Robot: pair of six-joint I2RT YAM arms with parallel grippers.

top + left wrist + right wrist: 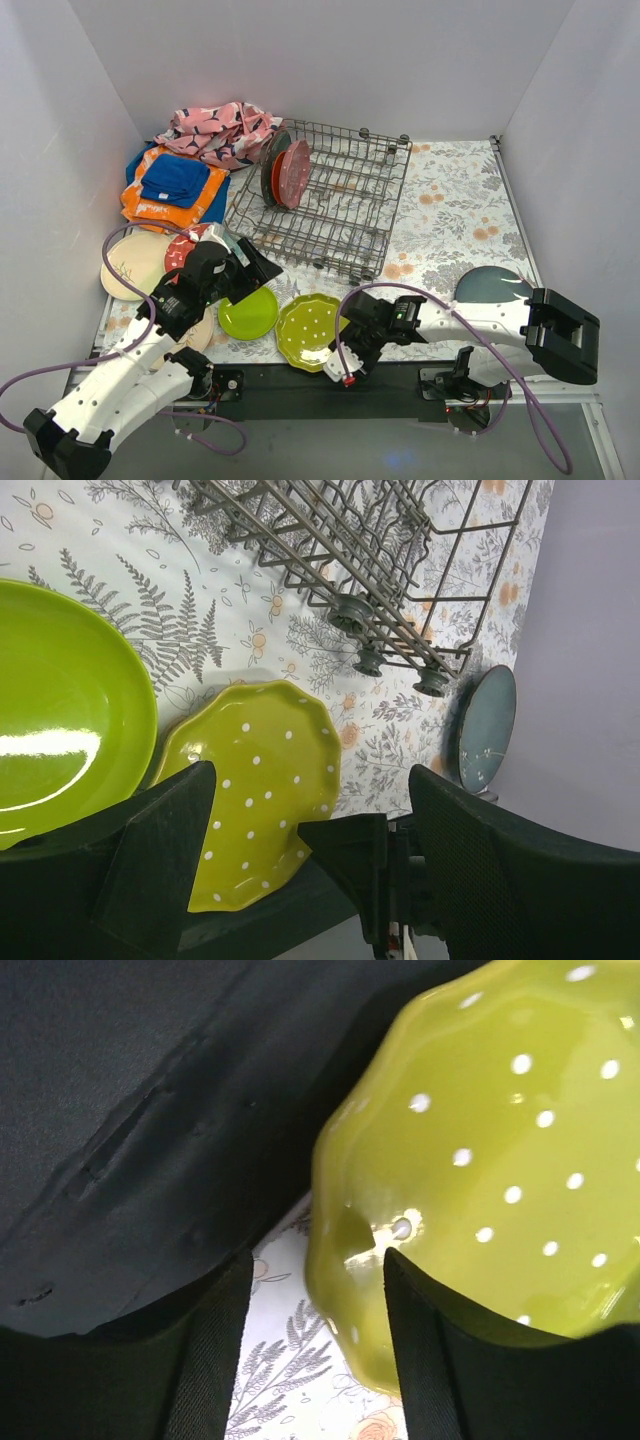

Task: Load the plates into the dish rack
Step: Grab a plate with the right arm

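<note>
The dish rack (320, 195) is sitting toward the far edge of the tabletop (460, 210), holding a few plates (285, 172) upright at its left end. The dotted green plate (308, 332) is lying at the near edge, just beside a plain green plate (248, 313). The right gripper (312, 1260) is straddling the dotted plate's rim with its jaws parted, not clamping it. The left gripper (255, 270) is hovering wide open and holding nothing.

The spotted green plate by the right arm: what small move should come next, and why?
Probably close the right end effector on the rim of the spotted green plate: its open fingers straddle that edge, one over the plate, one outside it, nothing gripped yet.
</note>
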